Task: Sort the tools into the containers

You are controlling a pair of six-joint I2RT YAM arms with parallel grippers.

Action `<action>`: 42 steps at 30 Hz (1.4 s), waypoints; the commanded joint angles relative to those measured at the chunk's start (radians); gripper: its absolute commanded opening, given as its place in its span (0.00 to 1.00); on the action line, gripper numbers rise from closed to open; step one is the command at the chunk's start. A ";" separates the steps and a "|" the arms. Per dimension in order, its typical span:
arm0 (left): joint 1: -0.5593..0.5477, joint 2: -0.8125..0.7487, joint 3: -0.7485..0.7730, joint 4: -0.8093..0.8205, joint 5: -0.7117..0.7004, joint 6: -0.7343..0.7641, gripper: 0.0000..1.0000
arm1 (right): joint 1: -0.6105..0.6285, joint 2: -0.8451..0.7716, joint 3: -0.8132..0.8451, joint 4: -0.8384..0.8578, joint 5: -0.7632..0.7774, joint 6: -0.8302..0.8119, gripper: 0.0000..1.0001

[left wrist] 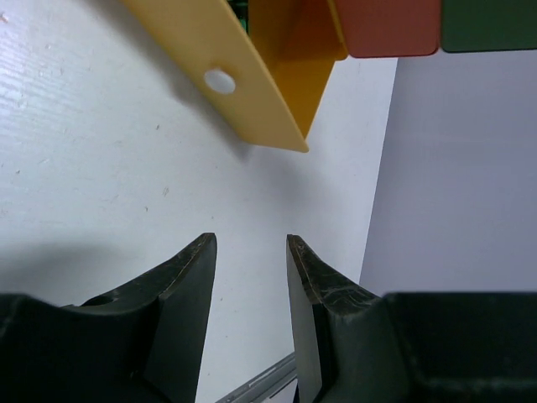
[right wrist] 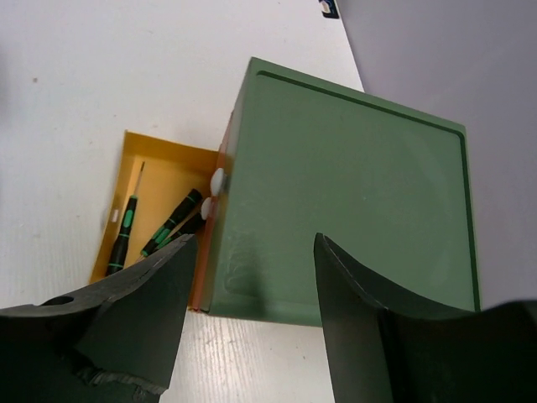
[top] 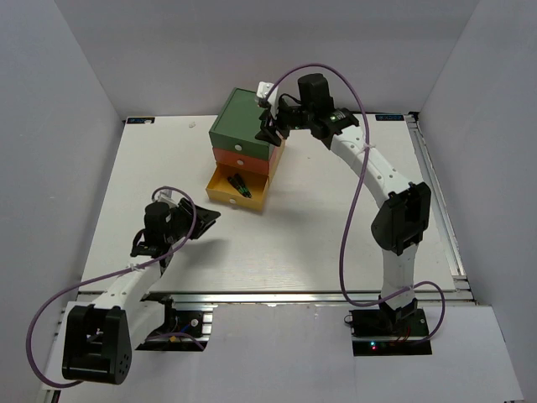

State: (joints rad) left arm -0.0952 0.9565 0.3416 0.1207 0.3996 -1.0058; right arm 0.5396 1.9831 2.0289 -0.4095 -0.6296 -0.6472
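**A:** Where are the tools?

**B:** You can see thin black screwdrivers with green bands [right wrist: 124,227] lying in the open yellow drawer [right wrist: 159,168], at the bottom of the small chest.

**A:** Which arm is closer?

**B:** Your left end effector [left wrist: 250,243] is low over the white table [left wrist: 84,168]. It is partly open and holds nothing. The drawer's white round knob [left wrist: 220,81] is just ahead of it. Your right end effector [right wrist: 253,252] hangs partly open and empty above the green top [right wrist: 352,193], so I think the left one should push

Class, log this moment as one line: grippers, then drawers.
left gripper: open, empty | right gripper: open, above green drawer | yellow drawer: pulled out, screwdrivers inside | orange drawer: shut
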 commanded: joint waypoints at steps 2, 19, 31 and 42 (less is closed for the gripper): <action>0.005 0.047 -0.029 0.089 0.042 -0.031 0.49 | 0.006 0.034 0.059 0.069 0.056 0.064 0.64; 0.003 0.422 0.126 0.137 0.015 0.045 0.47 | 0.091 0.057 -0.022 0.089 0.106 0.142 0.61; 0.003 0.697 0.313 0.195 0.039 0.047 0.42 | 0.091 0.091 -0.032 0.054 0.185 0.124 0.20; 0.005 0.910 0.553 0.206 0.070 0.021 0.40 | 0.091 0.085 -0.041 0.025 0.163 0.121 0.14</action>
State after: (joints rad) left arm -0.0944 1.8473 0.8303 0.2932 0.4465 -0.9733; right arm 0.6334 2.0747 2.0060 -0.3389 -0.4629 -0.5297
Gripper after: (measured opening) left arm 0.403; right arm 0.142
